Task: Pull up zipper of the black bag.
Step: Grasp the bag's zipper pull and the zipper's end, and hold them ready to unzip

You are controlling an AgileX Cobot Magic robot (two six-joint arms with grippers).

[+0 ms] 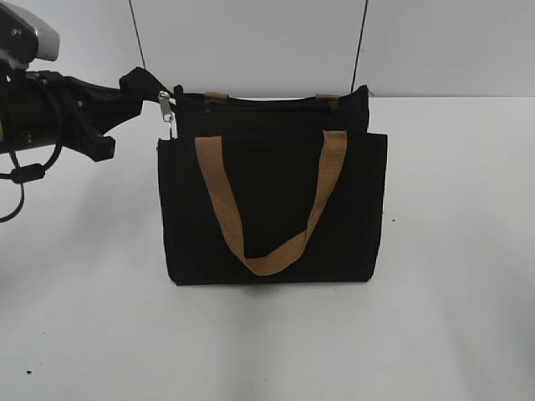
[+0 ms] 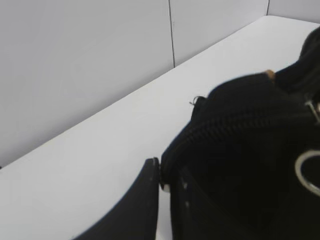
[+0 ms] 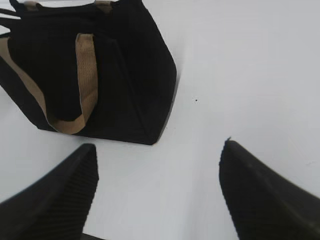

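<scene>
The black bag (image 1: 272, 209) stands upright in the middle of the white table, tan handles (image 1: 266, 255) hanging over its front. The zipper's silver pull tab (image 1: 166, 111) hangs at the bag's top left corner. My left gripper (image 1: 147, 90) reaches in from the left and is shut on the bag's fabric at that corner, just beside the tab. In the left wrist view the fingers (image 2: 167, 181) pinch the end of the black zip track (image 2: 235, 122), and a silver ring of the tab (image 2: 306, 170) shows at the right edge. My right gripper (image 3: 157, 175) is open and empty over the table, near the bag's side (image 3: 145, 75).
The white wall (image 1: 276, 42) with dark vertical seams stands close behind the bag. The left arm's body and cable (image 1: 33, 134) fill the upper left of the exterior view. The right arm does not show in the exterior view.
</scene>
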